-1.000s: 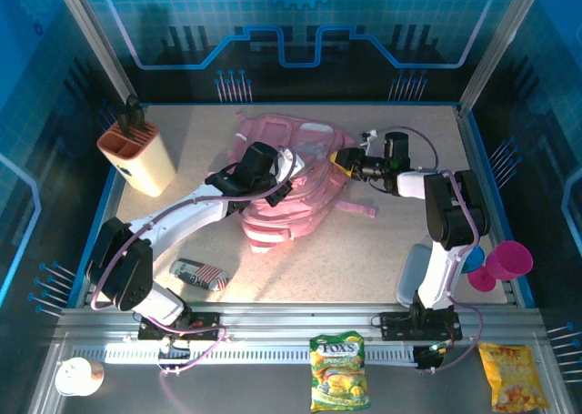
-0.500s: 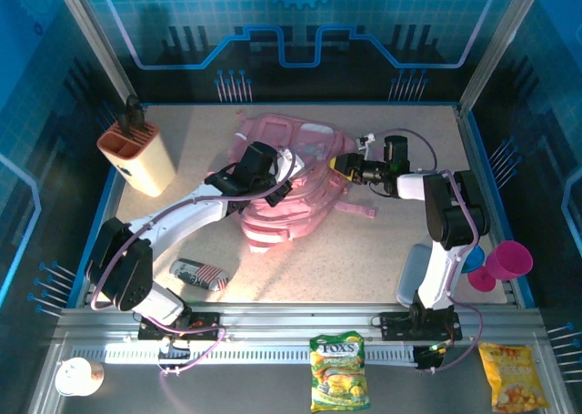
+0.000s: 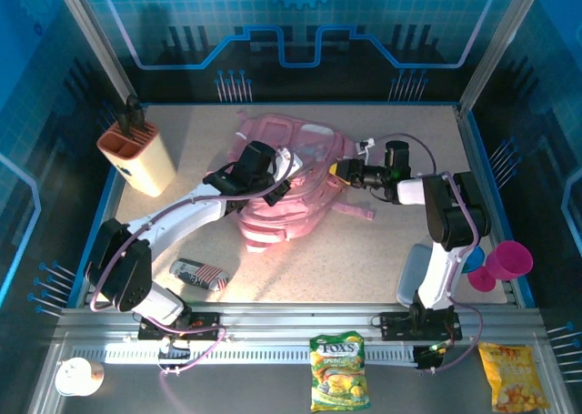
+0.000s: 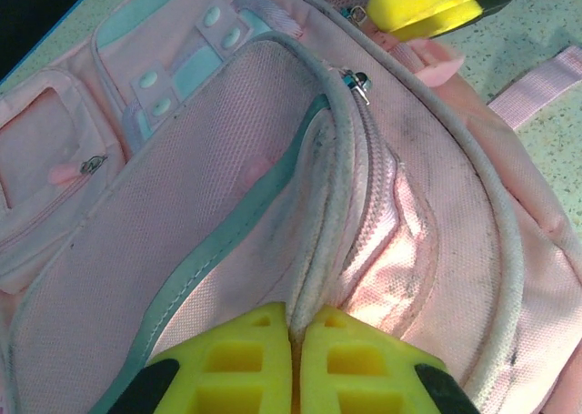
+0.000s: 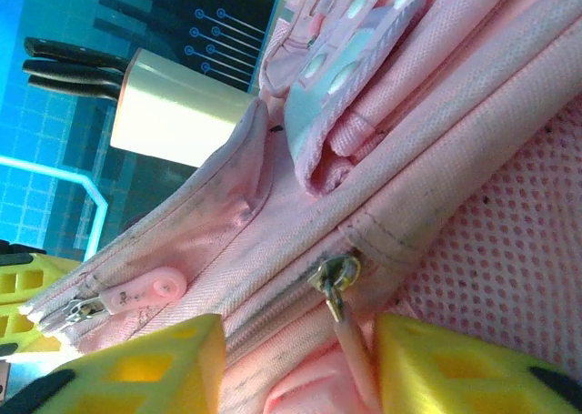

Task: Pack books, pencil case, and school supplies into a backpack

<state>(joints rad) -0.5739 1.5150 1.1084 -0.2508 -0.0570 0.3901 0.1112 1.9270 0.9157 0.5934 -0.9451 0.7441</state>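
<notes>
Left jaws pinch large pink fabric backpack [image 4: 227,159] rim; right jaws spread astride thin pink zipper pull [image 5: 335,285], off-centre, could miss.

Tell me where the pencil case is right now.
In the top external view, the pencil case lies on the table at the front left, beside the lower end of the left arm, apart from the backpack farther back.

Ctr of table [image 3: 364,259]: backpack [image 3: 296,186]; pencil case [image 3: 198,273] near-L of it; holder [image 3: 136,156] far-L.
</notes>
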